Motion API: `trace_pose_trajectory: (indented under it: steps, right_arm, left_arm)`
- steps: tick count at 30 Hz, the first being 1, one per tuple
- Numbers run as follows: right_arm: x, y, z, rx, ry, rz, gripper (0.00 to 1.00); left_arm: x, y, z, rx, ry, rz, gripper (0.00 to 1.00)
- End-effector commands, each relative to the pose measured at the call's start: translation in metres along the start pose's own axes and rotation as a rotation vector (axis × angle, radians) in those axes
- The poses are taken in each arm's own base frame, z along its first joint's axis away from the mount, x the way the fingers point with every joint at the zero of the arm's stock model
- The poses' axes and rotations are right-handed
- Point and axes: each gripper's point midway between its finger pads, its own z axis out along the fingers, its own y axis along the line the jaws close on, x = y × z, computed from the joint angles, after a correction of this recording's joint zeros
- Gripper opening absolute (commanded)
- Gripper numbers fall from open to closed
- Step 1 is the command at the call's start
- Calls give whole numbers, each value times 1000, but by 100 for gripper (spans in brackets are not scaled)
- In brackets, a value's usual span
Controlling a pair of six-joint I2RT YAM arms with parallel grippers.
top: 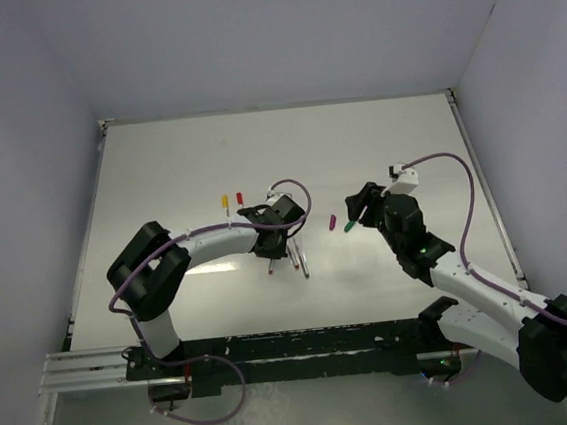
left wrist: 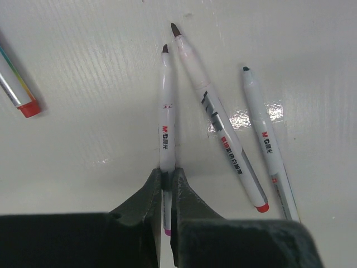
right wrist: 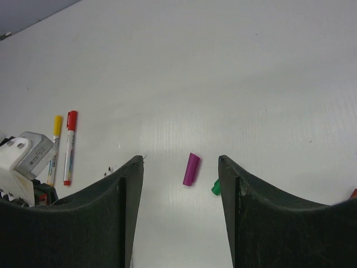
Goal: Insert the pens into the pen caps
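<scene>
Shut tight, my left hand (left wrist: pixel 166 187) is empty just over the back end of one pen. The pen points straight out ahead over the counter (left wrist: pixel 83 123). Red letters on it say M&G. My right hand (right wrist: pixel 179 163) is open and holds nothing. The purple cap (right wrist: pixel 191 169) lies just ahead between its fingers, long way pointing away. That hand is nearer to it.

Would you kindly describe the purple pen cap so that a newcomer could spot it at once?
On the white table, look between the two arms, just ahead of the right gripper, whose fingers stand open. Two stubby caps lie there; the purple cap is the left one, beside the green cap.
</scene>
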Motion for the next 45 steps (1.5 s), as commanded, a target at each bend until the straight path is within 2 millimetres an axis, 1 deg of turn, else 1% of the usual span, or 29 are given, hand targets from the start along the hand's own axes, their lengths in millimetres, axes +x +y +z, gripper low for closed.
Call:
trace_pose_trajectory:
  steps: [1,2,6,9,12,14,15,16,19,21,26,30,33,37,45]
  right_arm:
    - [-18,11,-4,-36,-44,24,58]
    - [-18,11,-4,-37,-42,23,58]
    - [-16,12,-3,-37,-31,20,58]
    - [-11,10,0,-20,-6,5,56]
    - [-4,6,5,8,32,-23,56]
    - [-1,2,9,37,56,-52,55]
    - [-4,0,12,52,51,-97,55]
    - [-1,1,14,50,71,-113,54]
    - [15,0,21,63,160,-147,53]
    - [24,2,26,59,200,-160,52]
    - [39,6,36,47,267,-173,45]
    - [51,9,45,42,335,-197,44]
    - [61,10,50,41,374,-214,43]
    - [70,12,55,44,406,-224,41]
    - [86,10,62,68,473,-238,38]
  left_arm:
    - [29,11,10,-34,96,39,3]
    - [33,13,11,-37,105,38,0]
    - [43,16,14,-36,123,31,0]
    - [46,18,14,-35,121,28,0]
    - [38,18,7,-26,88,20,0]
    - [30,16,-1,-11,50,16,0]
    - [24,15,-5,-1,30,14,0]
    - [20,14,-10,10,11,11,0]
    - [6,10,-22,41,-36,9,0]
    - [1,10,-29,50,-54,10,0]
    - [-8,13,-50,67,-98,1,0]
    - [-18,13,-70,110,-166,-25,0]
    - [-24,13,-79,138,-212,-42,0]
    - [-25,15,-83,153,-244,-55,0]
    - [-20,12,-77,167,-233,-54,0]
